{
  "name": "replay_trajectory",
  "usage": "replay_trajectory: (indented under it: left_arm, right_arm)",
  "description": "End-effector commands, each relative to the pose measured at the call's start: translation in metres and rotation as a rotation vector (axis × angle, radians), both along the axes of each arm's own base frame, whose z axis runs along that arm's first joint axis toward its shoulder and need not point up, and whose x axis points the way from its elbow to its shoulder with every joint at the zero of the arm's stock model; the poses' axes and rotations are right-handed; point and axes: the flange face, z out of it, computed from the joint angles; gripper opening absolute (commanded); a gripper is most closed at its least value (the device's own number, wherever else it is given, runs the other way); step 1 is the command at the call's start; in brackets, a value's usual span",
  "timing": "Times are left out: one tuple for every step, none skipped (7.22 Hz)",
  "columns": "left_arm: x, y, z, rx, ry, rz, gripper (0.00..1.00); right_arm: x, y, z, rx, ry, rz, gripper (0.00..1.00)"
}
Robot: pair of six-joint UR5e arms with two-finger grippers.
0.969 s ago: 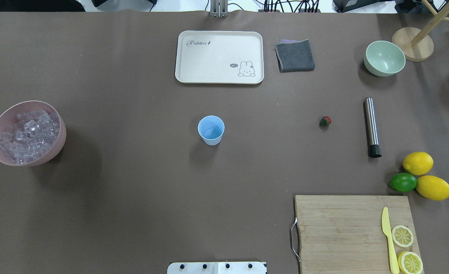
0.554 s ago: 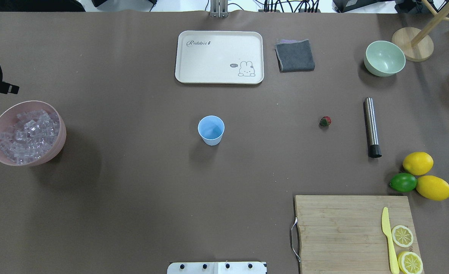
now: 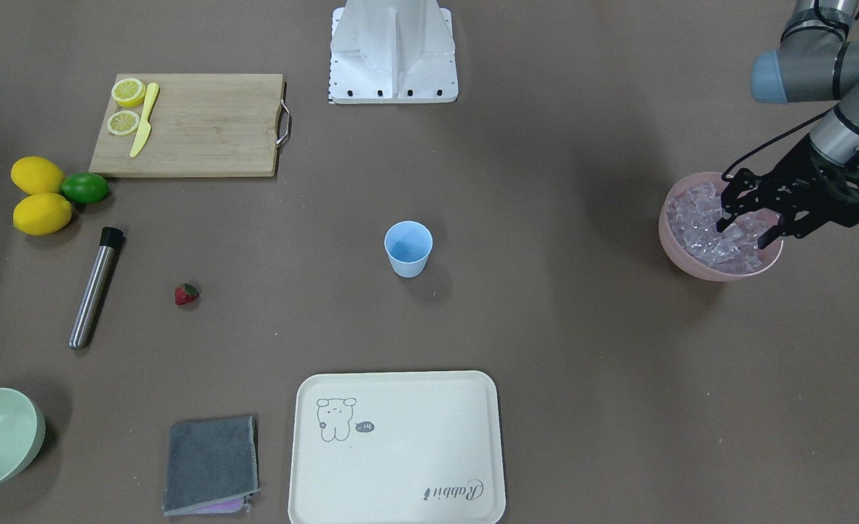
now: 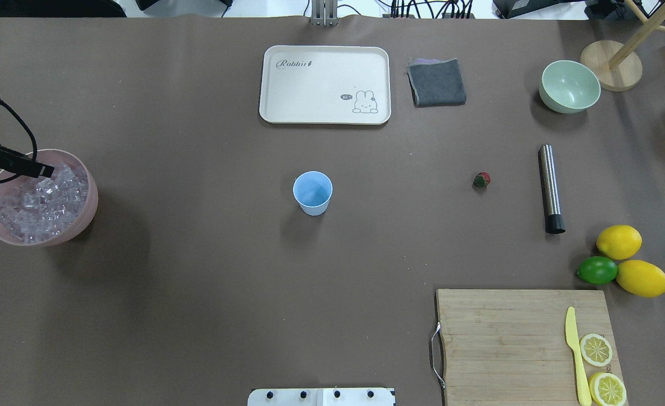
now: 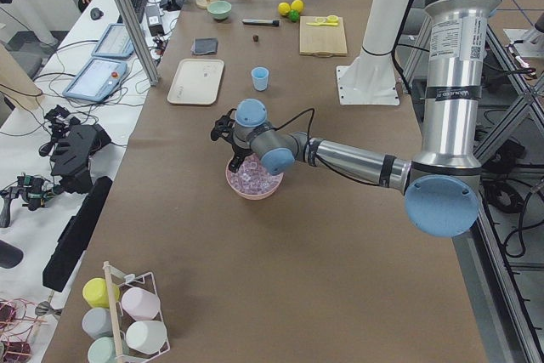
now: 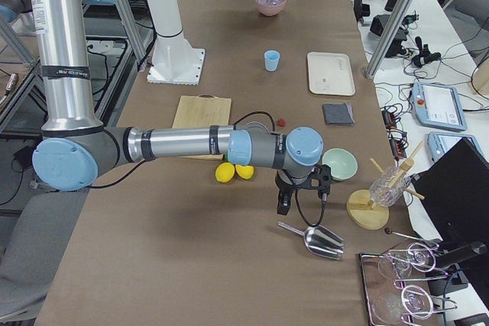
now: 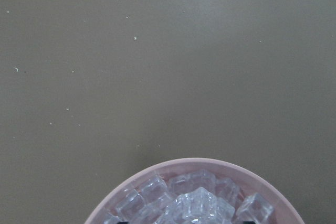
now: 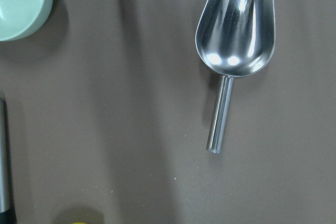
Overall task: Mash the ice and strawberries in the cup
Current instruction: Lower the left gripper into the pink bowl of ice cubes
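Movement at the left end of the table [image 3: 546,327]: the left gripper [image 3: 747,224], barely at the edge a second ago, now hangs wide open just over the ice [image 3: 691,218] in the pink bowl [image 3: 721,271]. With the cup [image 3: 408,249] mid-table looking empty and the strawberry [image 3: 186,294] toward the right end, loading seems only to be starting.

You see the table [image 4: 197,282] from above behind the robot [image 3: 393,51] and steeply from across it, both sharing the cup [image 4: 313,193] and tray [image 4: 310,90], plus two end views along it and close wrist cameras over the pink bowl [image 7: 210,161] and scoop [image 8: 236,30].
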Motion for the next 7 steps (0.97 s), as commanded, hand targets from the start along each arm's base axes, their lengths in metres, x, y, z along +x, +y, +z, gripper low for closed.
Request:
replay_trajectory:
  left_arm:
    - [0.01,0.004,0.009,-0.008,-0.01,0.023,0.7]
    - [0.01,0.003,0.016,-0.015,-0.017,0.026,0.7]
    - [0.011,0.001,0.027,-0.013,-0.031,0.015,0.7]
    - [0.012,0.0,0.043,0.006,-0.035,0.004,0.7]
    - [0.013,-0.001,0.056,0.019,-0.026,0.003,0.7]
    - [0.013,0.0,0.055,0.019,-0.021,0.003,0.7]
    - [0.013,0.0,0.051,0.02,-0.014,0.002,0.7]
  right_arm:
    - [0.0,0.001,0.001,-0.002,0.001,0.0,1.0]
    - [0.0,0.001,0.002,-0.004,0.001,0.0,1.0]
    - [0.0,0.0,0.001,-0.002,0.001,0.001,1.0]
    - [0.0,0.0,0.0,0.001,0.001,0.0,1.0]
    - [0.001,0.0,-0.001,0.002,0.001,0.001,1.0]
    - [0.0,0.0,-0.003,0.006,0.001,0.001,1.0]
    - [0.0,0.0,-0.003,0.007,0.002,0.0,1.0]
